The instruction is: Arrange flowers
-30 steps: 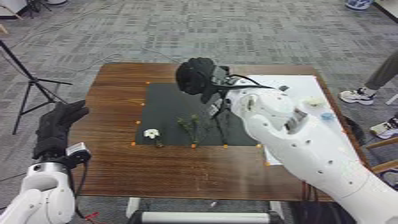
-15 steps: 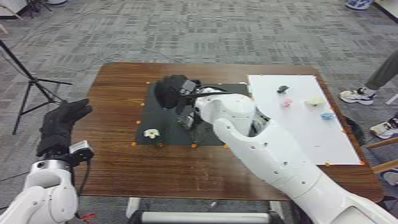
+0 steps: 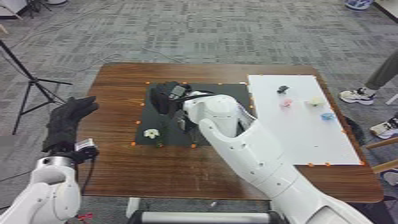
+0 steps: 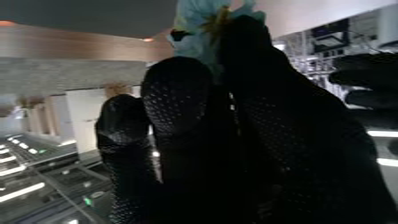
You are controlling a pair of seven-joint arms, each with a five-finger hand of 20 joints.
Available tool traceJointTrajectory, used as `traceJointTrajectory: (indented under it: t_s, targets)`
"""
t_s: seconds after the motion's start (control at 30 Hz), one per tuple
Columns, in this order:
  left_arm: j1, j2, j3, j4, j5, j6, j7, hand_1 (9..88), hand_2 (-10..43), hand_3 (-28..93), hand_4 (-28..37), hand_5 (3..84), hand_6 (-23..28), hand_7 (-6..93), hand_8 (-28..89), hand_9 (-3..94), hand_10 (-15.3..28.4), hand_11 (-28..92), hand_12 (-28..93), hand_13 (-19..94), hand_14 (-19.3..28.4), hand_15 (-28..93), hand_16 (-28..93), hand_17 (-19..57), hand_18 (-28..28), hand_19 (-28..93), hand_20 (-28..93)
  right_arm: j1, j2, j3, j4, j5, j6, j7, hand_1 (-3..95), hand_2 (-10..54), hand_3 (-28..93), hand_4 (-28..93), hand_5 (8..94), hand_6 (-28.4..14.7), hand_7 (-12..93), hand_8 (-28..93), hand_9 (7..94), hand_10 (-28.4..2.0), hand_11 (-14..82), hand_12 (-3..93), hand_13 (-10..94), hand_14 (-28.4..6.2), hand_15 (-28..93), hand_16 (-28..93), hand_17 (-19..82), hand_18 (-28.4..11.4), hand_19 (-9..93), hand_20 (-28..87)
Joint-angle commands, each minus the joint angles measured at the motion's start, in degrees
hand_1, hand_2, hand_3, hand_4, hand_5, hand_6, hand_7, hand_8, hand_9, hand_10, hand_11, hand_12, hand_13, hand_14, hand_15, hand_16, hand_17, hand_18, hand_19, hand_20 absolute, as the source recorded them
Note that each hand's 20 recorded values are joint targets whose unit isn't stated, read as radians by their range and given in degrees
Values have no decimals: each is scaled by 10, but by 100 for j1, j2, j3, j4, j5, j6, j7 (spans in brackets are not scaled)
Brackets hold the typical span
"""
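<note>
Leftward over the brown table (image 3: 115, 100), the white right arm (image 3: 252, 152) has swung farther across the dark mat (image 3: 229, 90). Its right hand (image 3: 160, 100) pinches a pale blue flower (image 4: 200, 37) below the petals, probably to spare them, likely for placing near the white flower (image 3: 151, 133) on the mat. The left hand (image 3: 67, 122) lies loosely extended, apparently waiting.

A robotics lab in an office-style room: white robot arms (image 3: 253, 155) at a brown wooden desk (image 3: 160, 175), orange marks (image 3: 194, 145) along a dark mat (image 3: 222, 89), a tripod (image 3: 34, 79) beyond the desk's left edge, patterned grey carpet (image 3: 231, 35), strip lights (image 4: 22, 192) overhead.
</note>
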Motion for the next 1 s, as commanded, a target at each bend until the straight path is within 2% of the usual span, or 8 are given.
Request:
traceJointTrajectory:
  t_s: [0.03,0.17,0.5,0.57,0.67,0.73,1.0]
  targets:
    - [-263,3,149,34,82,-178,-43,197,323,648,-283,550,29,165,-89,563,150,210,99,388,158,172,-33,57,81,41,143,-121,-312,164,335,-640,113,-267,629,-95,629,-228,746,42,408,10,895,-61,89,413,755,-59,570,464,397,-211,813,589]
    - [-334,-4,195,42,121,-254,-23,198,323,647,-283,550,29,164,-89,563,150,210,99,388,158,172,-32,57,81,40,143,-161,-420,246,468,-695,186,-253,629,-95,630,-231,746,43,405,9,895,-60,87,412,753,-60,573,462,396,-211,813,588]
    - [-341,-42,224,48,100,-315,20,196,322,649,-283,550,28,164,-88,562,149,211,99,388,159,172,-33,56,81,39,143,-194,-492,285,583,-586,386,-179,626,-95,629,-234,733,44,415,14,887,-58,84,411,747,-58,581,459,394,-207,812,587]
    - [-317,-46,208,46,113,-346,42,195,294,655,-283,549,28,164,-88,562,149,212,100,388,159,174,-32,55,81,39,143,-187,-481,260,569,-492,414,-131,625,-95,630,-234,727,43,422,16,883,-57,84,412,743,-57,583,460,393,-207,812,587]
    - [-300,-59,207,38,113,-334,59,187,207,668,-283,542,32,161,-88,556,149,212,101,387,163,178,-31,52,82,37,142,-183,-474,246,566,-463,460,-142,611,-95,640,-226,707,42,435,19,870,-59,83,410,728,-59,587,462,381,-202,807,585]
    - [-323,-66,219,51,124,-354,44,181,178,673,-283,539,34,159,-86,553,149,213,102,387,163,178,-31,51,83,37,142,-168,-461,245,553,-455,409,-140,599,-95,639,-220,700,38,435,16,860,-59,82,406,721,-64,588,457,376,-202,803,584]
    - [-371,-78,240,59,136,-372,56,178,143,681,-283,534,35,158,-83,549,148,213,102,385,164,178,-31,48,85,37,140,-147,-464,297,554,-504,220,-164,578,-95,635,-207,676,32,415,10,830,-66,77,392,700,-72,599,435,361,-205,797,580]
